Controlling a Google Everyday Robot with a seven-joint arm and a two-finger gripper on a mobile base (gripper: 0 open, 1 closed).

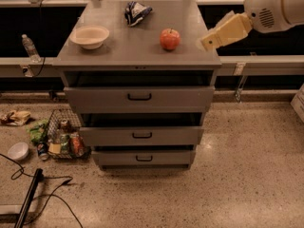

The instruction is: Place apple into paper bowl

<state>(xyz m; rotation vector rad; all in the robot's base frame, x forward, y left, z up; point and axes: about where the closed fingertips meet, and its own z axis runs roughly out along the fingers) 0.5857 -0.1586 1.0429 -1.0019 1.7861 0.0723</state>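
The red-orange apple (170, 39) sits upright on the grey cabinet top (137, 51), right of centre. The cream paper bowl (90, 36) stands empty on the left side of the same top, well apart from the apple. My gripper (209, 42) is the tan end of the white arm coming in from the upper right; it hovers at the cabinet's right edge, to the right of the apple and not touching it. It holds nothing that I can see.
A crumpled blue-white bag (137, 11) lies at the back of the top. Three drawers (139, 98) stand slightly open. On the floor at left are a wire basket of cans (64, 139), a small white bowl (18, 151), wrappers and cables.
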